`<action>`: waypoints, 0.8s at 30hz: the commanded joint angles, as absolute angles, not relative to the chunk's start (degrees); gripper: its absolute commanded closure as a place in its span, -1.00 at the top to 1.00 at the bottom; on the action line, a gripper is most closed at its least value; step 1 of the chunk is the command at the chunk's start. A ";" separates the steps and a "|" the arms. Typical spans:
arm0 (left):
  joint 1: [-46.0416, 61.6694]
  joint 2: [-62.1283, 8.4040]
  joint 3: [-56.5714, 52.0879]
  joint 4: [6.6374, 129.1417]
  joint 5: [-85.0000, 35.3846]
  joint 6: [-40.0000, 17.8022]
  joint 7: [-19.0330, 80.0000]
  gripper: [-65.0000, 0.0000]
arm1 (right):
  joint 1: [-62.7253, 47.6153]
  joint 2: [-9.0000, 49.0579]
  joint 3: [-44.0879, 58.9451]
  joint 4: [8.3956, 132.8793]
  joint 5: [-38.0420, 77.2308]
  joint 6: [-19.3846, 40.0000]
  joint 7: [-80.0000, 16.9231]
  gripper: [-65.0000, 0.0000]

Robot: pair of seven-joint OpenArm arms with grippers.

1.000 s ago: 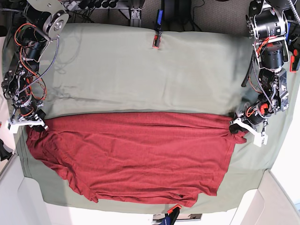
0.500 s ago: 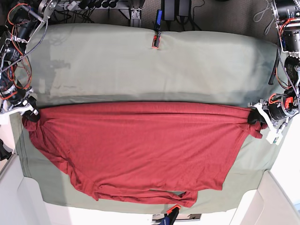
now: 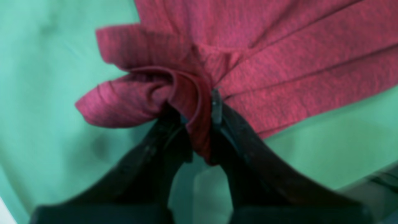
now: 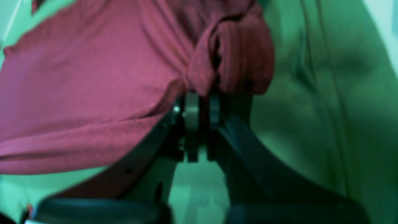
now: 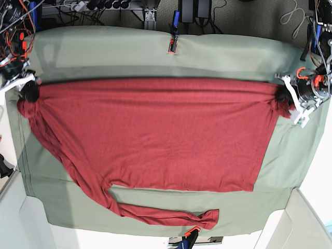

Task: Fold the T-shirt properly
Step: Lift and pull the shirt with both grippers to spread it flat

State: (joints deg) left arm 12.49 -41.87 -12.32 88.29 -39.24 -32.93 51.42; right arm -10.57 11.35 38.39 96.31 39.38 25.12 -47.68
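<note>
Spreading step — T-shirt's far edge held taut above the table cloth (image 5: pixel 129 52).
Left gripper (image 3: pixel 202 124) and right gripper (image 4: pixel 199 102) each pinch a bunched shirt corner — I'd keep tension even.

- You see the T-shirt (image 5: pixel 155 135) plain dark red, no print.
- Under the T-shirt, your table cloth (image 5: pixel 228 57) is plain sage green.
- Gripper fingers (image 3: pixel 248 155) look black.

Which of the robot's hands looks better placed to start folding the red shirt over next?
Neither clearly: the left hand and right hand each grip a far corner of the T-shirt, stretched taut between them. The long sleeve trails nearer the right hand's side, a slight edge for right.
</note>
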 commanded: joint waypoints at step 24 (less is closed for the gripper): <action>25.71 -36.84 -28.58 94.54 -38.30 -34.22 44.40 -0.89 | -18.57 12.58 39.03 98.83 38.22 24.91 -42.59 -1.00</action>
